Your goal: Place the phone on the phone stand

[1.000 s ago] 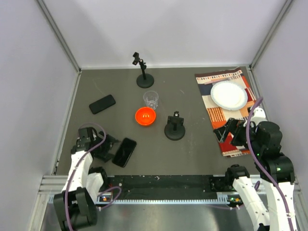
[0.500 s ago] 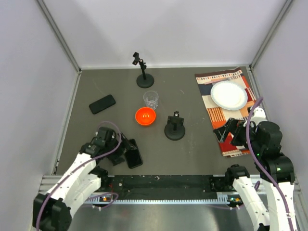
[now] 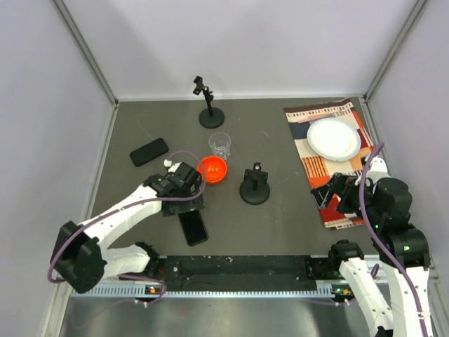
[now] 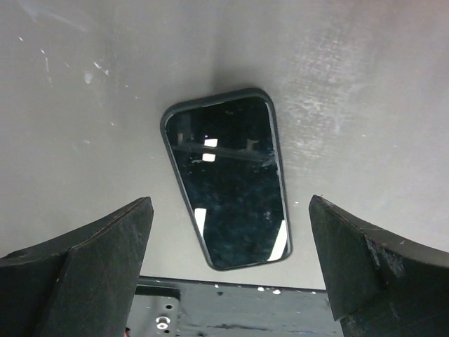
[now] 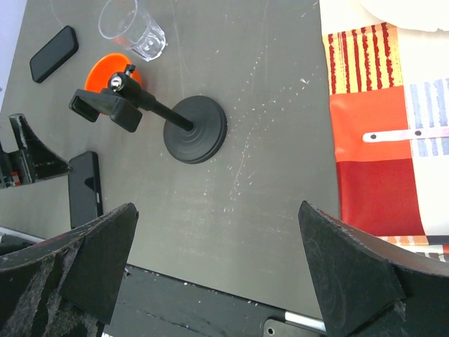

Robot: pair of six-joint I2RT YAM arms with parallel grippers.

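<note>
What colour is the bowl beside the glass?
The bowl is orange, clearest in the top external view.

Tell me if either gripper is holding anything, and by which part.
Nothing is held. The left gripper hangs open over the phone; the right gripper is open and empty.

From above, the left claw sits largely hidden beneath its own wrist. In the left wrist view, both fingers run off the bottom and side edges. The right wrist view crops the plate to a sliver at the top edge, cuts the placemat along the right, and clips the glass at its rim.
</note>
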